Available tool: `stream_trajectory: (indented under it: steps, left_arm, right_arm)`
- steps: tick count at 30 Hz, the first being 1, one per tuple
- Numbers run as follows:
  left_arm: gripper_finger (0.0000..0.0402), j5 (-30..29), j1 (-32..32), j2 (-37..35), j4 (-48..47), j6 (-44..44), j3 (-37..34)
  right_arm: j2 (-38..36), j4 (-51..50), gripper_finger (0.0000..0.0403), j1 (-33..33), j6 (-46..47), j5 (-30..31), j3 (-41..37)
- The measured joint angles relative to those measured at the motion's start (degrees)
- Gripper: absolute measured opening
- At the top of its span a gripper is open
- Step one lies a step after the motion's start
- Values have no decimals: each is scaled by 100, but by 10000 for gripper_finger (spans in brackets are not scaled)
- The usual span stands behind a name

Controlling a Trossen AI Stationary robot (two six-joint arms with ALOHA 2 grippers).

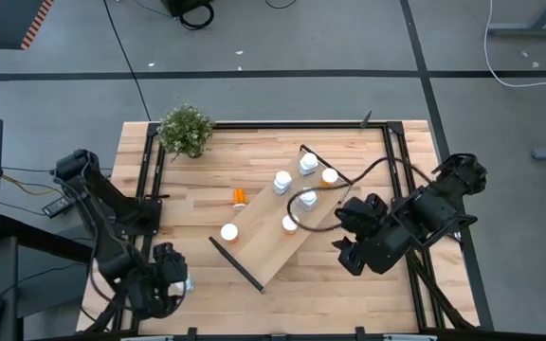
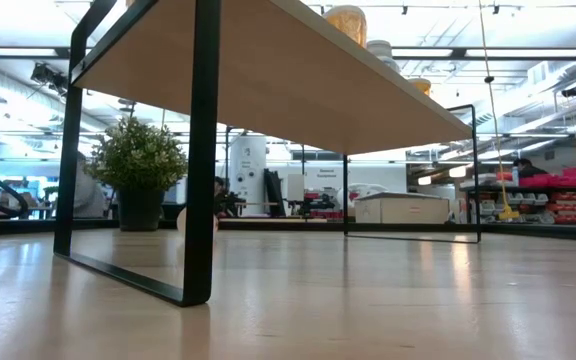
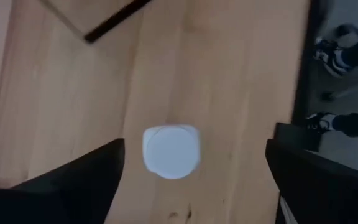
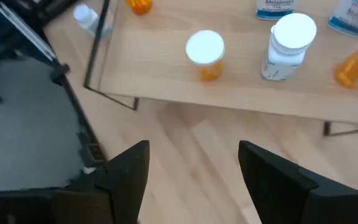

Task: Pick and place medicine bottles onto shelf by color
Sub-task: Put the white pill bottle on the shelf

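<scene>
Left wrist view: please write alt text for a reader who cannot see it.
A white-capped medicine bottle stands on the wooden tabletop, seen from straight above between the left gripper's open dark fingers, neither touching it. A corner of the shelf with its black rail shows farther off.

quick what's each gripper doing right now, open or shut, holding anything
Left gripper: jaws open, either side of a white-capped bottle, not gripping it.
Right gripper: jaws open, holding nothing.

The table (image 1: 349,284) is pale planked wood with a soft sheen; the shelf (image 1: 268,248) is smooth light wood (black metal rails); bottles (image 4: 205,55) look like glossy plastic.
</scene>
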Motion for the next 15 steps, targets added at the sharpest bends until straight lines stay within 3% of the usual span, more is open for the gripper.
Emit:
stream_trajectory:
  steps: [5, 10, 15]
  left_arm:
    - [387, 617, 259, 302, -8, -280, 0]
    - [385, 746, 497, 641, -1, -714, 0]
    - [385, 1097, 732, 916, 46, -690, 0]
  right_arm:
    - [0, -2, 253, -63, -1002, 373, -284]
    - [0, 0, 253, -218, -2030, 1101, -292]
    - [-174, 0, 253, -360, -2690, 1432, -274]
